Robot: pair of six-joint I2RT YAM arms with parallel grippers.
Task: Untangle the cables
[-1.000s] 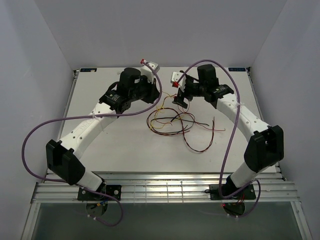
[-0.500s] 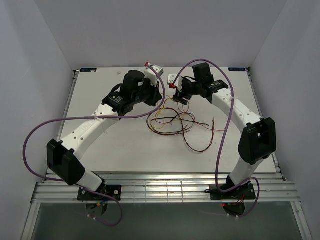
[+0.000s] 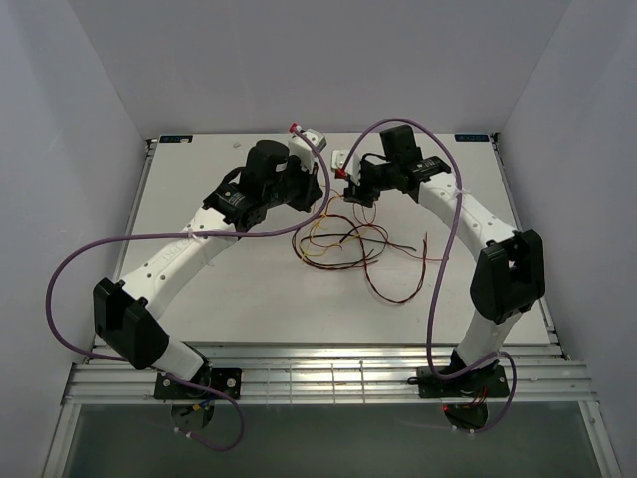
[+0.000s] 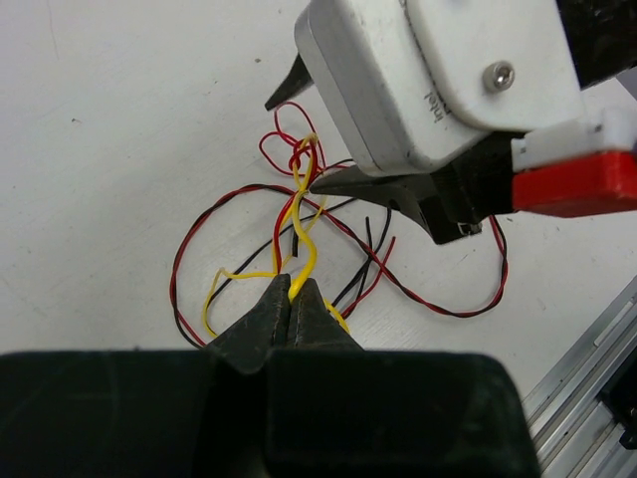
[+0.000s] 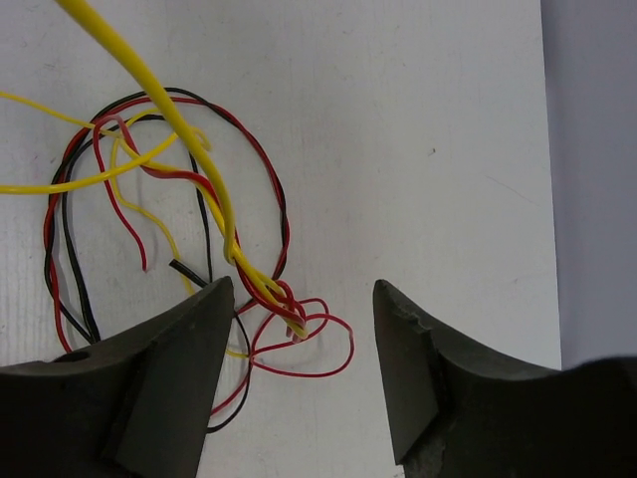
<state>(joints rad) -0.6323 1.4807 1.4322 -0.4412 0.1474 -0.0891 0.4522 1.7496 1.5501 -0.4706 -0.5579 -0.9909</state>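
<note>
Tangled cables [image 3: 350, 247], yellow, red and black, on white table [image 3: 229, 289].
Left gripper [image 4: 295, 297] clamped on yellow strand [image 4: 308, 249]; right gripper [image 5: 304, 294] jaws apart; housing lettering [image 4: 430, 100] illegible.

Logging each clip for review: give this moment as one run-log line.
left gripper: shut on yellow cable | right gripper: open, straddling twisted red-yellow strands | cables: tangled on table
</note>
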